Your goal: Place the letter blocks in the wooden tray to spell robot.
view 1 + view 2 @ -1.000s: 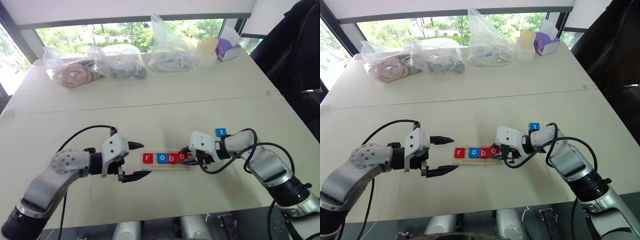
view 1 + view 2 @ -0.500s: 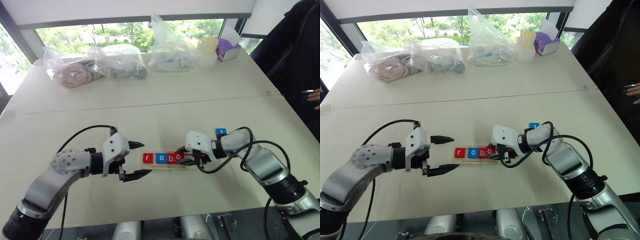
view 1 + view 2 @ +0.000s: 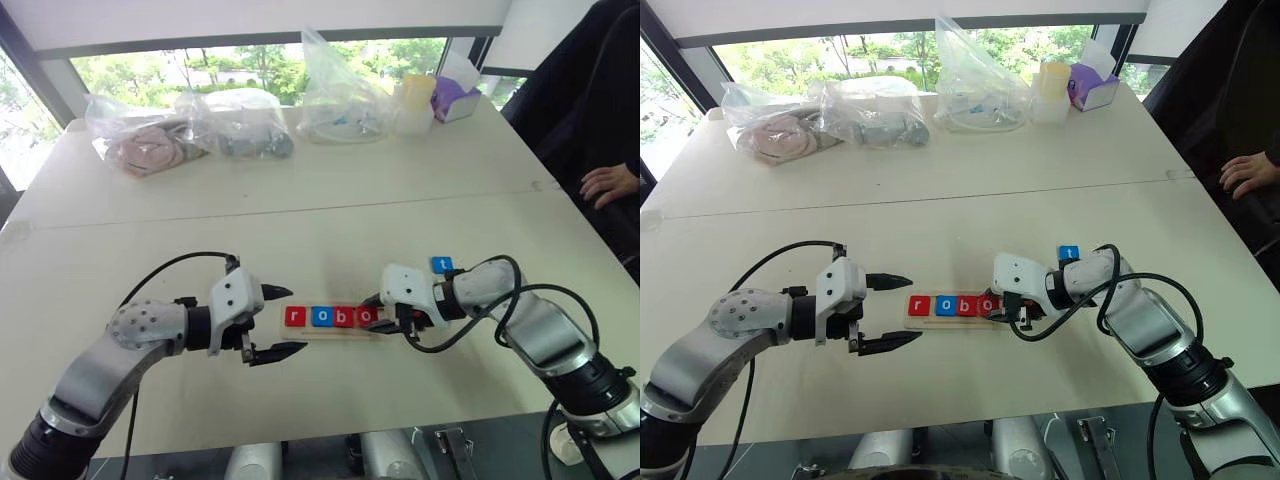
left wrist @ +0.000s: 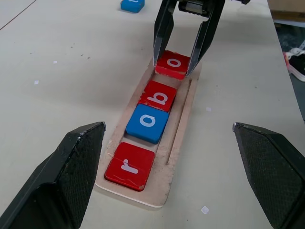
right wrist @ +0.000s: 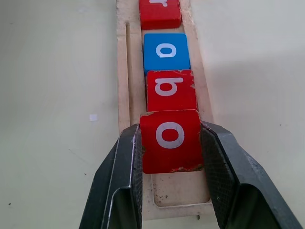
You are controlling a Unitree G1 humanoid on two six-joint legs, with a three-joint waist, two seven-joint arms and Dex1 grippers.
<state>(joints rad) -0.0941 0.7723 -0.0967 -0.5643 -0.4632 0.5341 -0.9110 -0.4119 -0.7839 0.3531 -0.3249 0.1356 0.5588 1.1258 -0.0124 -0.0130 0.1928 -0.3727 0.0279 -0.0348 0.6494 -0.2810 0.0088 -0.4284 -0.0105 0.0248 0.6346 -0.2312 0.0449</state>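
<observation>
Step 4 of 5 is in hand: right gripper (image 5: 170,143) clamps the red o block (image 5: 170,140) over the wooden tray (image 4: 178,125) beside r, o, b; left gripper (image 3: 281,322) hangs wide at the tray's r end; next likely seat it, then fetch the blue t block (image 3: 442,265) beyond the tray.
</observation>
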